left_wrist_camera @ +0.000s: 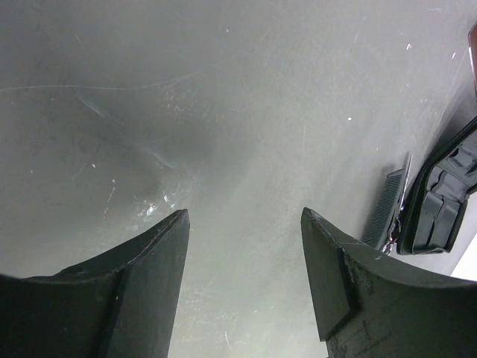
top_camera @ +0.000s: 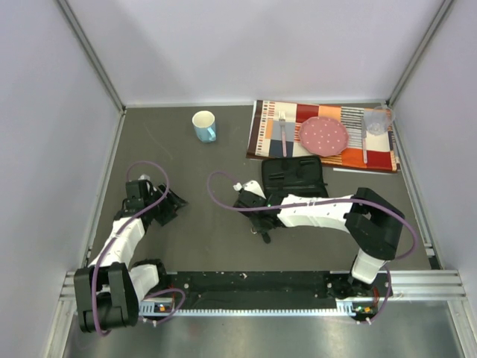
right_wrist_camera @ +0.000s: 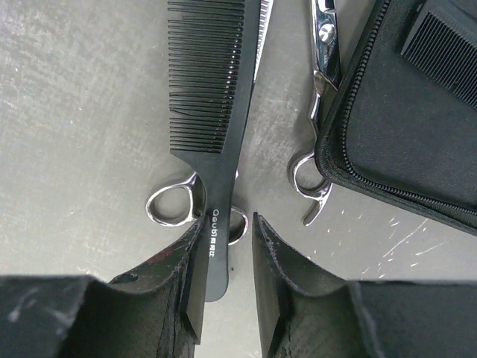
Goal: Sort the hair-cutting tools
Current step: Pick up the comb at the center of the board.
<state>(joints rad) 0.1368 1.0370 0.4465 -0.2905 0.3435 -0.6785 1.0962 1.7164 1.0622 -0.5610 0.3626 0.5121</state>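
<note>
In the right wrist view my right gripper (right_wrist_camera: 226, 220) is open, with one jaw on each side of the handle of the slim black handled comb (right_wrist_camera: 216, 97). The left finger touches the handle and the right one stands a little off it. The comb lies across silver scissors (right_wrist_camera: 170, 205). A second pair of scissors (right_wrist_camera: 319, 89) lies beside the open black case (right_wrist_camera: 387, 127), which holds the flat black comb (right_wrist_camera: 447, 52). In the top view the right gripper (top_camera: 257, 222) is just in front of the case (top_camera: 294, 175). My left gripper (top_camera: 170, 205) is open and empty over bare table (left_wrist_camera: 246, 212).
A blue mug (top_camera: 203, 125) stands at the back. A striped placemat (top_camera: 261, 138) at the back right holds a pink plate (top_camera: 323, 134), a fork (top_camera: 282, 130), a clear cup (top_camera: 376, 121) and another utensil (top_camera: 364, 145). Walls close in on three sides.
</note>
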